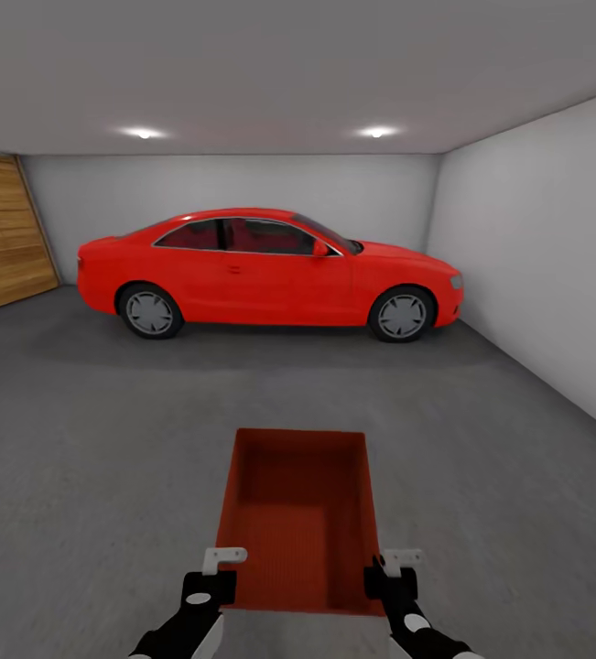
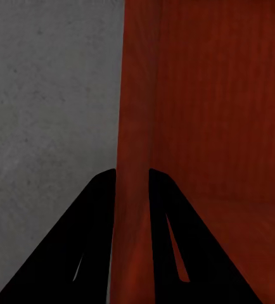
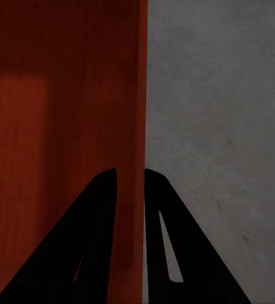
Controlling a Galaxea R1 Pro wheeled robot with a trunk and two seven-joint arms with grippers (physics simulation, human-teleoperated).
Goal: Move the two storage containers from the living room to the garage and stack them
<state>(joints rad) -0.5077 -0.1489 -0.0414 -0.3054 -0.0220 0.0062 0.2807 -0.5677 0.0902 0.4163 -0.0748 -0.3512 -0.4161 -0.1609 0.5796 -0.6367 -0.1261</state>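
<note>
A: We start with the bin [image 1: 299, 513]. What do we record for material and shape?

B: We note an orange-red rectangular open-topped bin with thin walls and a fine ribbed grain on the inside. It sits low in front of us in the head view, over the floor [image 1: 87, 439], long axis pointing toward the car [image 1: 270, 275]. We cannot tell whether its base touches the floor.

A: And the grippers?

B: We see the left gripper [image 2: 132, 183] pinching the bin's left wall, one black finger inside, one outside. The right gripper [image 3: 130, 183] pinches the right wall the same way. Both sets of jaws are closed onto the thin wall, near the bin's near end.

A: Surroundings?

B: We log a rough, mottled dark grey concrete floor, plain white walls [image 1: 536, 265] and a flat ceiling with two round lights [image 1: 377, 132]. The car is glossy red, a two-door coupe with grey spoked wheels, parked side-on well beyond the bin. A wooden plank door [image 1: 0, 233] stands at the left.

A: Any writing or labels?

B: We read none on the bin or car.
</note>
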